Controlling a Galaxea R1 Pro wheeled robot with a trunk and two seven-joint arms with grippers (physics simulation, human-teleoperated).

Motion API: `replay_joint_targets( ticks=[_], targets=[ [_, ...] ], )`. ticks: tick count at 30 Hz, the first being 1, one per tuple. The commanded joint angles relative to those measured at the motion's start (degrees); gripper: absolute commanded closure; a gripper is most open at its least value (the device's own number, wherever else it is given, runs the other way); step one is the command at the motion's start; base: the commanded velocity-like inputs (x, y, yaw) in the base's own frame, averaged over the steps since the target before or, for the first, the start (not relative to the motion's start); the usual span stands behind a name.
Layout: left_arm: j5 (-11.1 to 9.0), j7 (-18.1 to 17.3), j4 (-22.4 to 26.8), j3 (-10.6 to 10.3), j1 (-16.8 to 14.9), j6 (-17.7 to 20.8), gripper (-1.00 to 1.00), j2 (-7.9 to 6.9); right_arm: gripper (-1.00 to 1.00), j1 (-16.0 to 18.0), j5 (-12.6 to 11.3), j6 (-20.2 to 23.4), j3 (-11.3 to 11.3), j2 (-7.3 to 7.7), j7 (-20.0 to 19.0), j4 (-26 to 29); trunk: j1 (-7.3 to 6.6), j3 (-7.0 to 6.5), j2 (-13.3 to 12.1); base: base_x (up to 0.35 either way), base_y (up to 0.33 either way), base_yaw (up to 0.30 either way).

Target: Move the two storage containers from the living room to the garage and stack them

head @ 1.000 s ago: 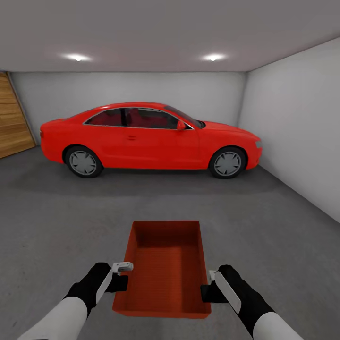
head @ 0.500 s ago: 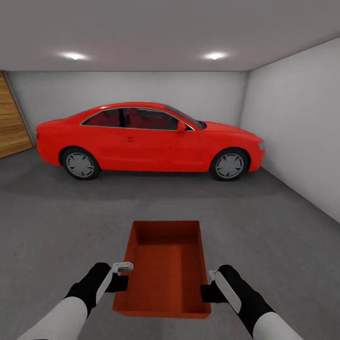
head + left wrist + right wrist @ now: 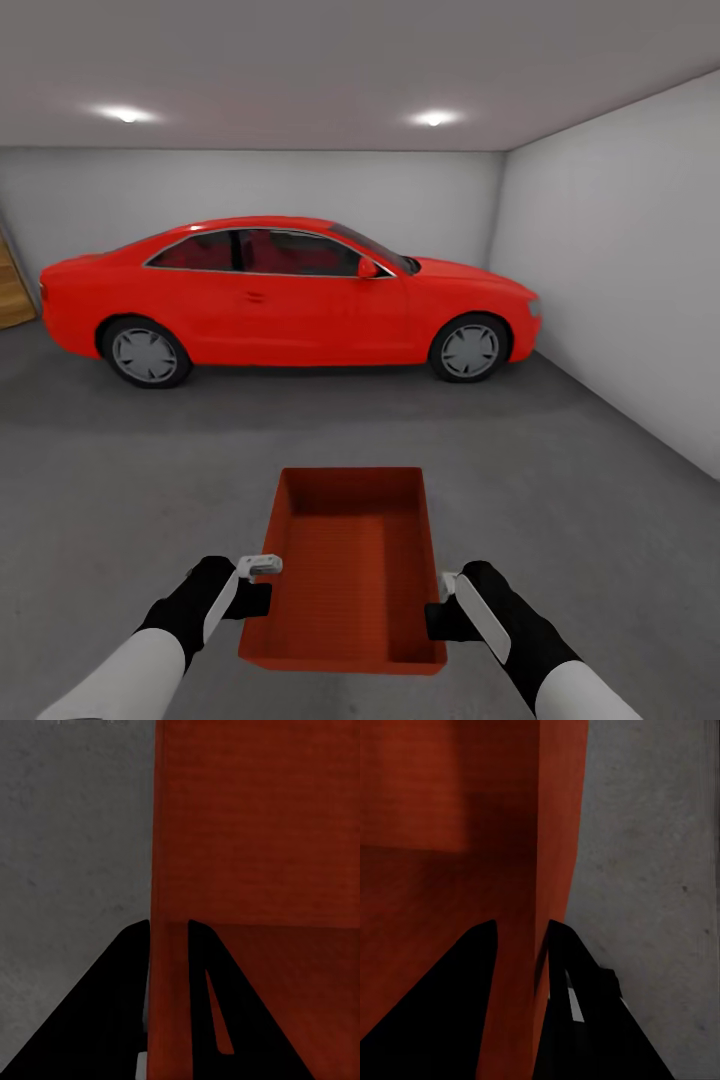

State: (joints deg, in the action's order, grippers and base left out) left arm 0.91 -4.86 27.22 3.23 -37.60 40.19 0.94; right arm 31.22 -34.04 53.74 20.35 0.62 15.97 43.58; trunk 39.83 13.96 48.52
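We're in the garage (image 3: 600,280), pale walls all round, and the big landmark is the red car (image 3: 290,300) parked side-on across the far end. On this side of the car stretches the grey concrete floor (image 3: 120,470), and held above it, well short of the car, is one storage container (image 3: 350,570) (red-orange, open top, nothing inside). The left gripper (image 3: 262,582) pinches the container's left wall, one finger inside and one outside; the right gripper (image 3: 443,608) clamps the opposite wall the same way, both nearly closed on thin plastic.
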Motion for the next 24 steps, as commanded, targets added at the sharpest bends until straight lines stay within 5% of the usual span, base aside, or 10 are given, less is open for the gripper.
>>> replay_joint_targets(
  ticks=[1,24],
  targets=[
    [0.41,-0.67,0.03,0.81,-0.01,0.32,1.0,0.11,1.0,0.06,-0.68,-0.04,0.16,-0.01,0.2,0.11,0.01,0.08,0.07,0.002,0.0,-0.269],
    [0.64,-0.67,0.03,0.72,-0.02,0.32,1.0,0.11,1.0,0.06,-0.68,-0.04,-0.12,-0.01,0.2,0.11,0.01,0.08,0.07,0.0,0.0,-0.275]
  ],
)
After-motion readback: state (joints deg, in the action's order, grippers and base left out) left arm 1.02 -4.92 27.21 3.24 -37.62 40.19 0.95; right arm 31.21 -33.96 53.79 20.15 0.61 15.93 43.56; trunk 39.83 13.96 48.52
